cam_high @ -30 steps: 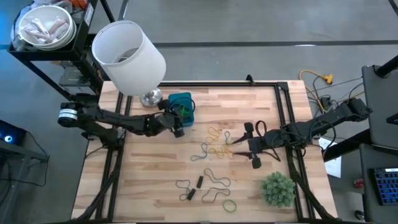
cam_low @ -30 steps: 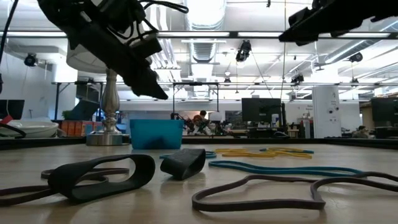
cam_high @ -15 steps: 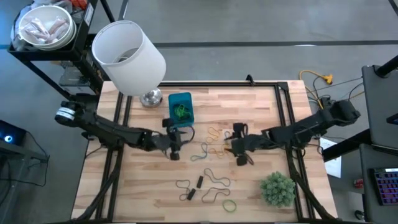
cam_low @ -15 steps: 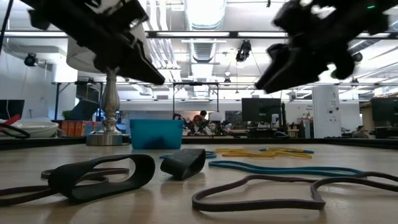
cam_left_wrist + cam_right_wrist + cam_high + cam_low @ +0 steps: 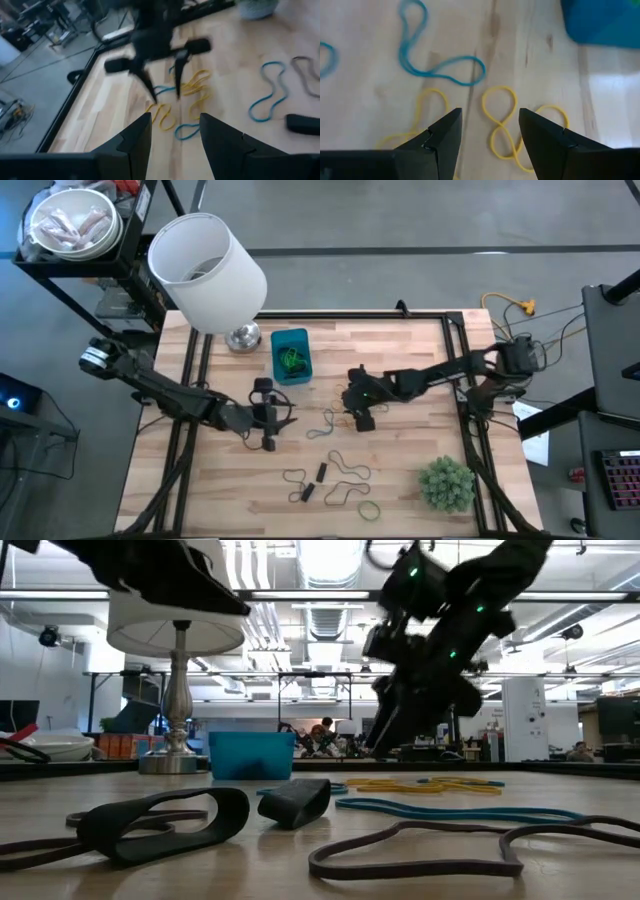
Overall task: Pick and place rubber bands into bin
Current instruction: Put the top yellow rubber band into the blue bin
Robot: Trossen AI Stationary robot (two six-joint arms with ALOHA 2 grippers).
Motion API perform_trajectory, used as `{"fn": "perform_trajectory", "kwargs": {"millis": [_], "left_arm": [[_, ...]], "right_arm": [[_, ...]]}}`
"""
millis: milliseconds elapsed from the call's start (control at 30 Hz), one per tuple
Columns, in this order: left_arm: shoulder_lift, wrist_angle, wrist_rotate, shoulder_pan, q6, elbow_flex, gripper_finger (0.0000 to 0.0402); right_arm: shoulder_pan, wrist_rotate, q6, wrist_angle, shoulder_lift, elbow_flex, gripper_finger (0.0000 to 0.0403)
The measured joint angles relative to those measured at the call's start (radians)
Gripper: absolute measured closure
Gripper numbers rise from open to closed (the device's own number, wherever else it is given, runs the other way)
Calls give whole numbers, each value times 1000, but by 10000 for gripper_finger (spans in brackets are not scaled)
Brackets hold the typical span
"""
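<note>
Directly under right gripper (image 5: pixel 490 145), fingers spread, empty: yellow rubber bands (image 5: pixel 507 127); bin (image 5: pixel 602 22) near.

A white lamp shade (image 5: pixel 206 272) leans over the wooden table's (image 5: pixel 420 350) far left corner above its silver base (image 5: pixel 243 338), a bushy plant (image 5: pixel 446 483) sits near right, and a bowl (image 5: pixel 72 225) rests on a side shelf.

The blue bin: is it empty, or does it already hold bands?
Not empty. The high view shows green rubber bands tangled inside the blue bin.
</note>
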Motion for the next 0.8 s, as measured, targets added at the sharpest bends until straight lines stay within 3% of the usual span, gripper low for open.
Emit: {"fn": "perform_trajectory", "kwargs": {"millis": [367,800], "left_arm": [[-57,0,0,-89,24,-2,250],[-60,2,-5,-98,25,2,250]], "right_arm": [[-62,-36,45,-31,83,49,211],[-91,-58,129,-44,85,17,211]]}}
